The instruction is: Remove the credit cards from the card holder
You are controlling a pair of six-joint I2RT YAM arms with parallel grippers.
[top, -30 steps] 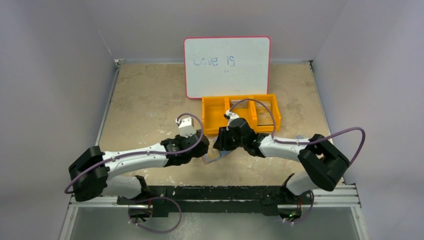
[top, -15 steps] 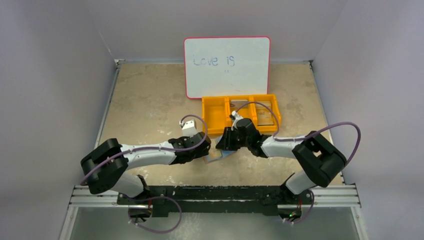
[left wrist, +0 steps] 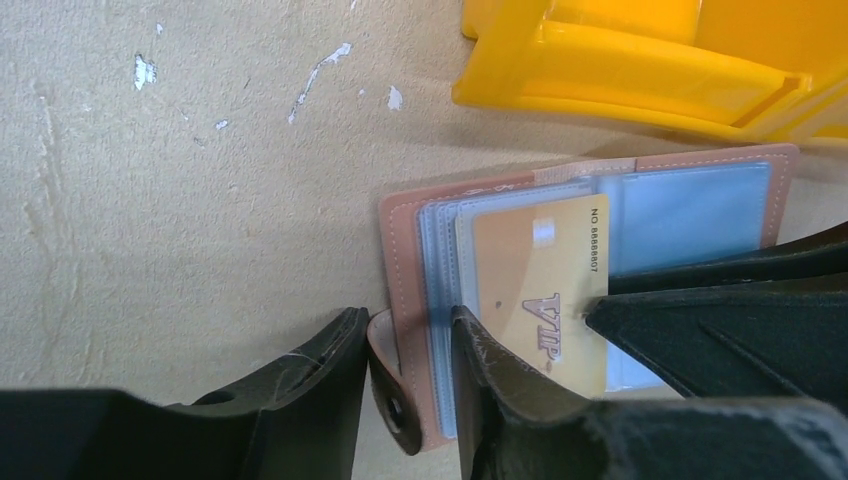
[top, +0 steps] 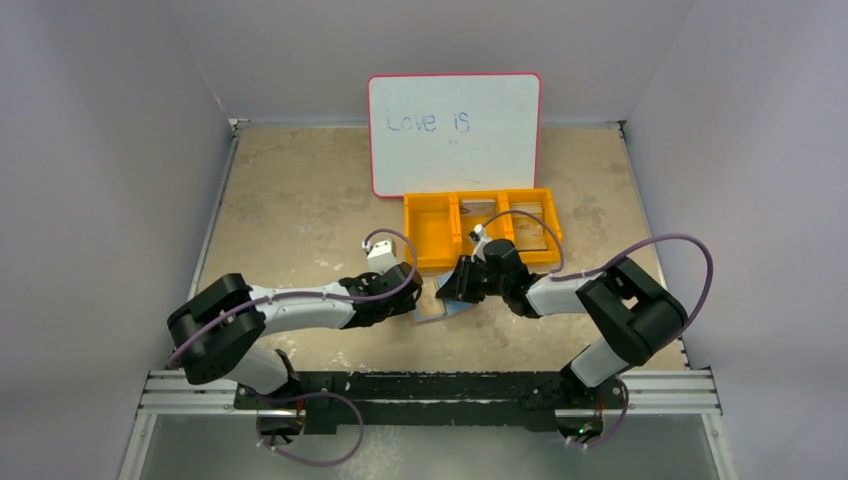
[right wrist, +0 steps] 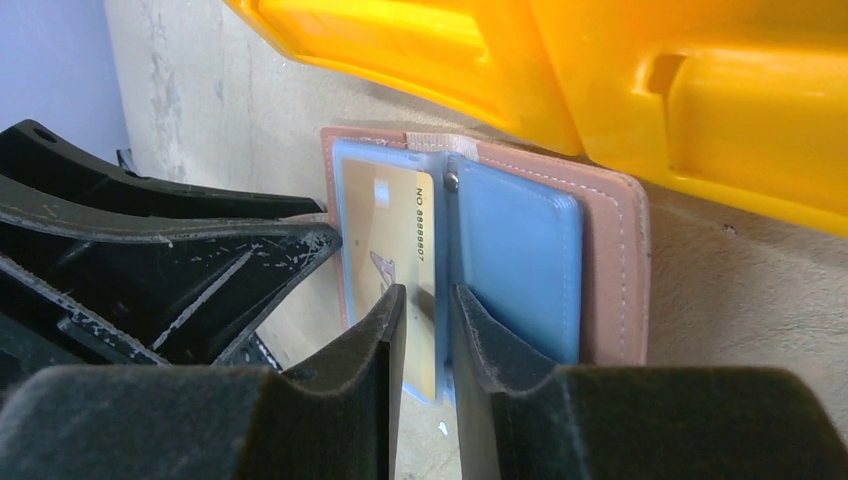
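The card holder [top: 440,305] lies open on the table in front of the orange tray. Its brown cover [left wrist: 400,240] and blue-grey clear pockets [right wrist: 520,250] show in both wrist views. A gold card marked VIP [left wrist: 520,270] sticks partly out of a pocket. My left gripper [left wrist: 408,320] is shut on the holder's left edge, over the snap tab and pocket sheets. My right gripper [right wrist: 425,295] has its jaws nearly together, with the gold card's [right wrist: 385,220] printed edge between them. One of its fingers [left wrist: 720,340] reaches in from the right.
The orange three-compartment tray [top: 430,225] stands just behind the holder, close to both grippers, and fills the top of the wrist views [left wrist: 620,70] [right wrist: 700,100]. Flat cards seem to lie in its middle and right compartments. A whiteboard [top: 455,130] leans against the back wall.
Both grippers have sunk lower with the holder between them. The right gripper has shifted a little to the right. The left arm's elbow has swung inward.
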